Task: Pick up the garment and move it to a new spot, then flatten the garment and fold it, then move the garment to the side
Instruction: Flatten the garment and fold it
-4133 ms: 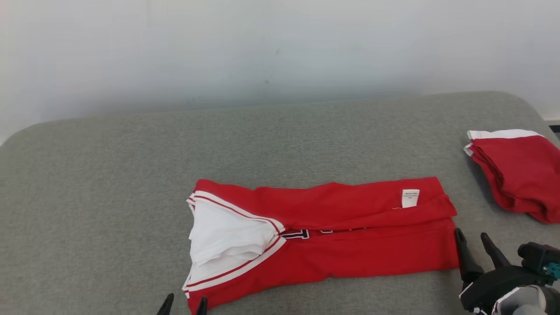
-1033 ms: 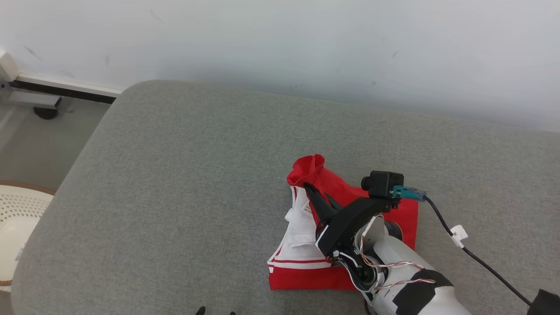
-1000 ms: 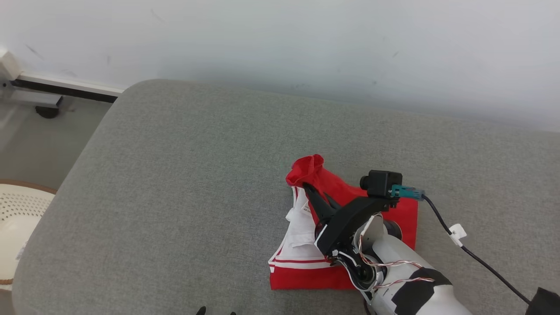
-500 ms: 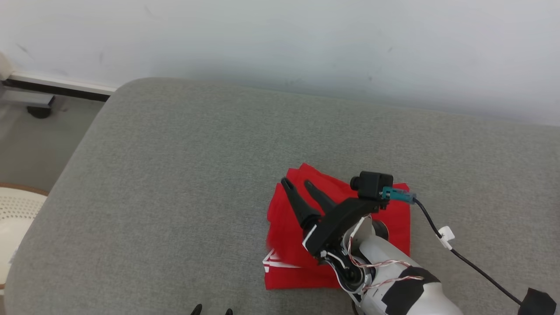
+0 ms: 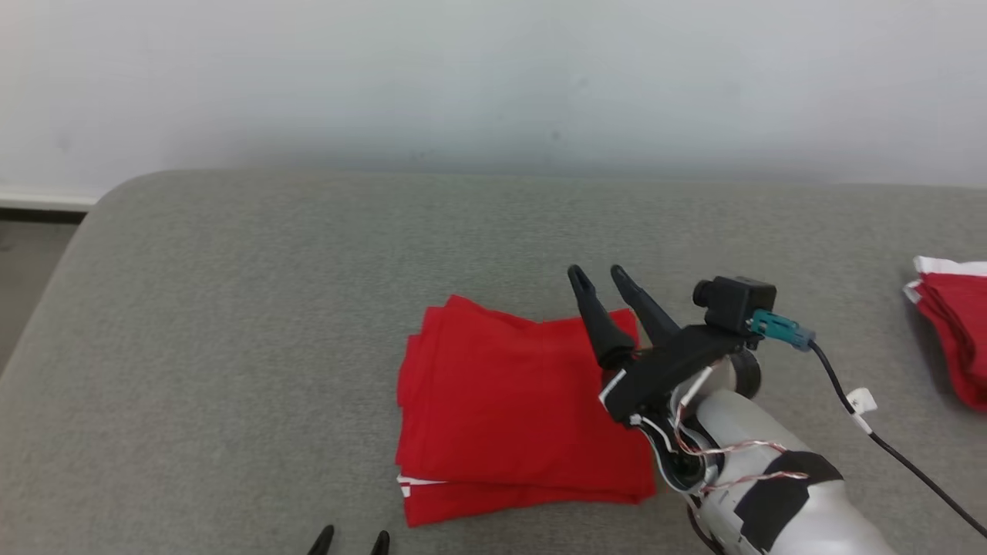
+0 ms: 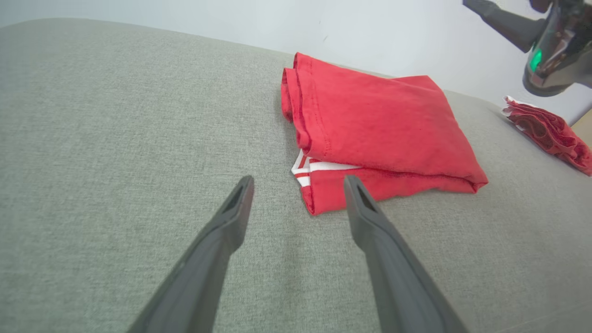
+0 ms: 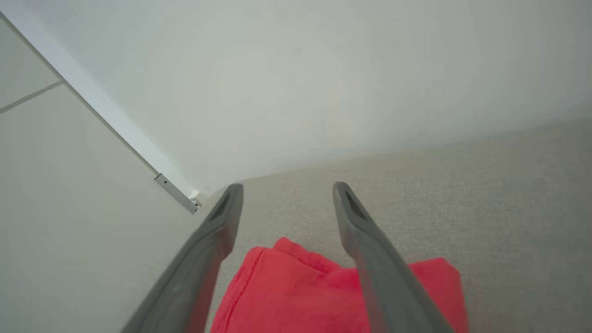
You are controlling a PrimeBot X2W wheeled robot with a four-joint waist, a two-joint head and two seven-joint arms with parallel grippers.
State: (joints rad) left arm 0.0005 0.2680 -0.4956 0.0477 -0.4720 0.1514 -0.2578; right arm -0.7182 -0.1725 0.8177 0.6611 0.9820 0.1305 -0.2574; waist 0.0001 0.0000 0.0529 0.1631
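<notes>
Lifted away since a second ago: the right gripper (image 5: 597, 272), already open then, from the folded red cloth. Stands now with both long dark fingers spread wide, nothing between them, tips up in the air over the far right edge of the garment (image 5: 509, 401), clear of the cloth. Looks, in its own wrist view, along the parted fingers at the pale wall (image 7: 323, 69), with the red cloth below. Carries a small black camera (image 5: 732, 299) and a dark cable (image 5: 887, 451) behind the fingers.

Keeps the left gripper (image 6: 299, 181) wide apart too, empty, low over the grey cushion (image 5: 231, 308), just before the near corner of the garment and not touching it.

Leaves the garment near the middle of the cushion, folded and mostly red as a second ago. Lies as a neat, roughly square stack of several layers: soft red knit, stitched hem along the left edge, rounded folds at the near side, a strip of white-and-red striped trim peeking out at the near left corner.

Well apart at the far right, a second folded red pile (image 5: 956, 339) with a white edge.

Underneath, coarse grey woven upholstery with a rounded corner; behind, smooth matt wall.
</notes>
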